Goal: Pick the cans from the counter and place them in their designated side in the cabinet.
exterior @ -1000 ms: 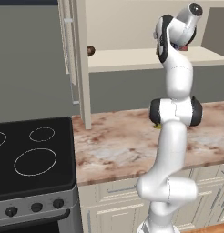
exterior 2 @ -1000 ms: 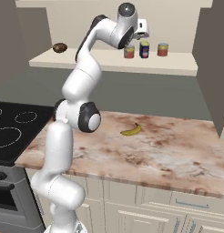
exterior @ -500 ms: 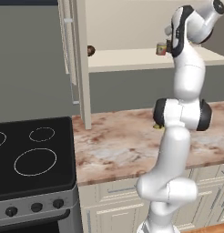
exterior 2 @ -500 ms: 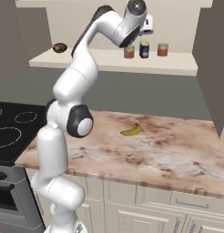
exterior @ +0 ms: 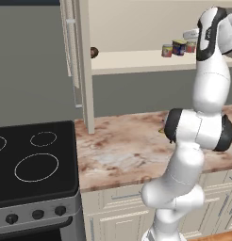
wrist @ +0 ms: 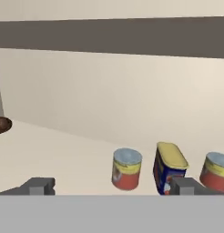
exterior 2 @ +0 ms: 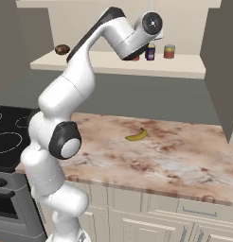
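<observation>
Both cans stand upright on the cabinet shelf [wrist: 63, 154]. The red-orange can [wrist: 126, 169] with a pale blue top is on the left. Close beside it on the right is the dark blue can [wrist: 169, 167] with a yellow top. My gripper [wrist: 113, 186] is open and empty, held back from them at shelf height. From the bases, the red-orange can [exterior: 167, 50] and blue can [exterior: 178, 47] sit toward the shelf's right end. In the right base view my forearm partly covers the red-orange can [exterior 2: 135, 57], with the blue can [exterior 2: 150, 52] beside it. The counter [exterior 2: 184, 156] lies below.
A red can with a yellowish label [wrist: 216, 170] stands right of the blue one. A brown round object [exterior: 94, 52] sits at the shelf's left end. A banana [exterior 2: 136, 135] lies on the counter. The cabinet's tall door [exterior: 82, 61] stands open above the stove [exterior: 33, 164].
My hand has drawn back and to the right, away from the shelf, staying open. The cans on the shelf have not moved.
</observation>
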### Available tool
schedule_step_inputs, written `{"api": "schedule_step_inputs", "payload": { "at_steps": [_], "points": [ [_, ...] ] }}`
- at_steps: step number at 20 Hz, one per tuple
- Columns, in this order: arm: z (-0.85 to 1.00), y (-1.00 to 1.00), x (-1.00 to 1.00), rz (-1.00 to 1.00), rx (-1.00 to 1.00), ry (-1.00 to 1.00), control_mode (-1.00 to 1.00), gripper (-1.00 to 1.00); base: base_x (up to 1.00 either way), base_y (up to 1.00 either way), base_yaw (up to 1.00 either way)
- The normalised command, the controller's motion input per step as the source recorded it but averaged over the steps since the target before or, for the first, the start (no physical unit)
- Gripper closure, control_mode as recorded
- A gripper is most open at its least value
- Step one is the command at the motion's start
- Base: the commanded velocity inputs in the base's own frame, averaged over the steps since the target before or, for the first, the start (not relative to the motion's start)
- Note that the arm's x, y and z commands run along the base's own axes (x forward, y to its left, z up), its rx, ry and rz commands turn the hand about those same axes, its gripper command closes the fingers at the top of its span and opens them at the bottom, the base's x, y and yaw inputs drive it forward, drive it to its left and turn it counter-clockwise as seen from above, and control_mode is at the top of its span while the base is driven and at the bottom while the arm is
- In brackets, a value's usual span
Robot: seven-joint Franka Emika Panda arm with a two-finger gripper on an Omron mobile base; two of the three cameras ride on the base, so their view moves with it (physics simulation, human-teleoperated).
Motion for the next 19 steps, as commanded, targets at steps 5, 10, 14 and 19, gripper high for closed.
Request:
{"api": "schedule_step_inputs", "payload": {
  "at_steps": [5,10,14,19],
  "points": [
    [-0.04,0.34,-0.63,0.04,0.0,-0.16,-1.0,-1.0,0.0,0.0,0.0],
    [-0.03,0.37,-0.61,0.03,0.0,-0.12,-1.0,-1.0,0.0,0.0,0.0],
    [-0.03,0.3,-0.62,0.04,-0.01,-0.09,-1.0,-1.0,0.0,0.0,0.0],
    [-0.01,0.13,-0.72,0.03,-0.02,-0.06,-1.0,-1.0,0.0,0.0,0.0]
  ]
}}
